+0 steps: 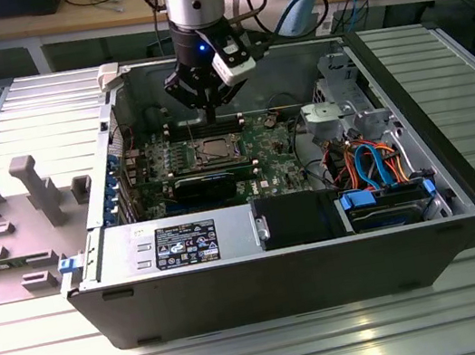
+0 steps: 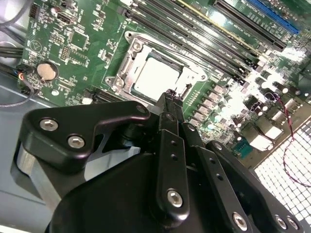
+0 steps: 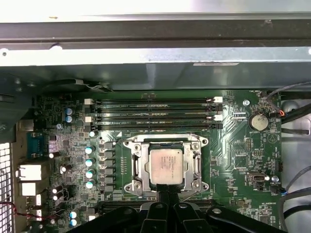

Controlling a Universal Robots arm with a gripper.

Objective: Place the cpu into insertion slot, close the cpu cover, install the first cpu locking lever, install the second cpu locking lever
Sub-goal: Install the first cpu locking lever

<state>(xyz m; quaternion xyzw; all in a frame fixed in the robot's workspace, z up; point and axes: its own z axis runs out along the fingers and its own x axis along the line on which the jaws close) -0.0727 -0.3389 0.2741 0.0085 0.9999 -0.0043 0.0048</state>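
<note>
Pincer (image 2: 171, 97) of black metal hangs inside an open dark grey computer case (image 1: 466, 220), its two slim fingertips drawn together with nothing between them, poised just above the near edge of the square socket.

Directly beyond the tips lies the small flat square cpu (image 3: 165, 166) with its silvery-grey metal top, already seated in the insertion slot (image 3: 134, 167), a square socket with a bright metal rim on the green circuit board (image 3: 233, 150). The thin silvery cpu cover (image 2: 194, 73) appears to lie down around the chip, framing it through its square window; whether it is fully latched cannot be told.

Long black memory slots (image 3: 155, 112) run past the socket on the side away from the pincer.

Judging from this, placing the chip is finished and the work stands at the cover and locking levers. That calls for a fine, well-aimed push at the socket's edge, clear of the chip.
</note>
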